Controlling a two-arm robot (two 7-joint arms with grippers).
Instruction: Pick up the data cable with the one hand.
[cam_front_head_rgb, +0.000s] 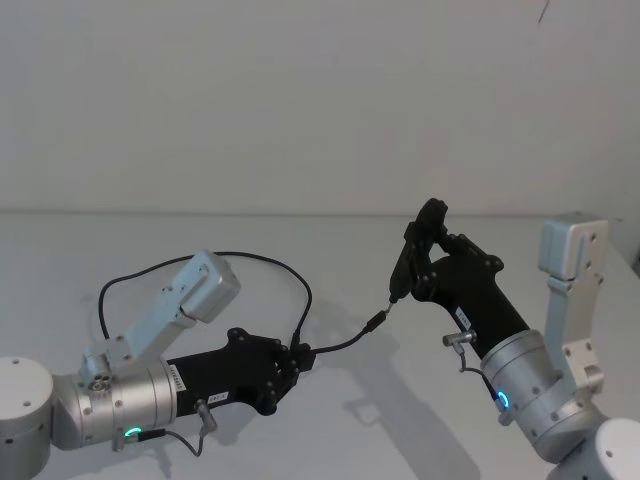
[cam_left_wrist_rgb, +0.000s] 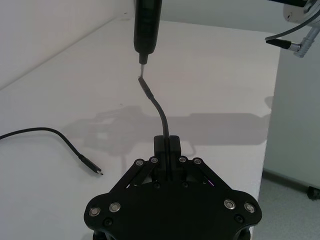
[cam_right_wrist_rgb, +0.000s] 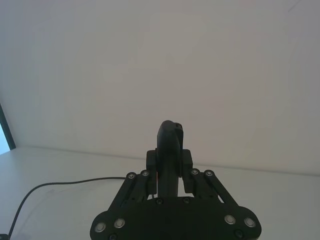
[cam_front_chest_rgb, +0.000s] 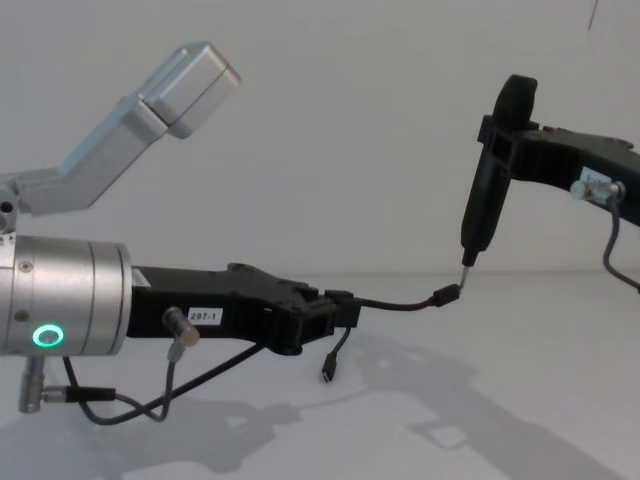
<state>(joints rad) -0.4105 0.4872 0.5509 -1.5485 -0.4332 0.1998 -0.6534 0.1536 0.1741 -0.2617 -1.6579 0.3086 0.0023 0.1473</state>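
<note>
Your left tool (cam_front_head_rgb: 297, 360) reaches in from the near left, above the white surface (cam_front_head_rgb: 330, 440). Its jaws are closed tight on the data cable (cam_front_head_rgb: 345, 343), gripping it a short way back from one end. You see this plainly in the left wrist view, where the left tool (cam_left_wrist_rgb: 167, 150) has the cable (cam_left_wrist_rgb: 161, 112) pinched between its two fingers. In the chest view the left tool (cam_front_chest_rgb: 335, 312) holds the cable (cam_front_chest_rgb: 400, 304) clear of the surface, and the free stub runs out to the right and ends in a small connector plug (cam_front_chest_rgb: 447, 295).

The rest of the cable loops back to the far left behind the left arm. Its other plug (cam_left_wrist_rgb: 90, 165) lies flat on the surface in the left wrist view; in the chest view that end (cam_front_chest_rgb: 328, 372) shows below the tool.

Your right tool (cam_front_head_rgb: 418, 262) comes in from the right, raised above the surface. It is closed around a black pen-shaped instrument (cam_front_chest_rgb: 487, 200), which points downward. The thin metal tip (cam_front_chest_rgb: 466, 258) of that instrument sits just beside the held plug; you cannot tell from these views whether the two touch. In the right wrist view the right tool (cam_right_wrist_rgb: 169, 167) clamps the instrument's body (cam_right_wrist_rgb: 170, 145) between its fingers.
</note>
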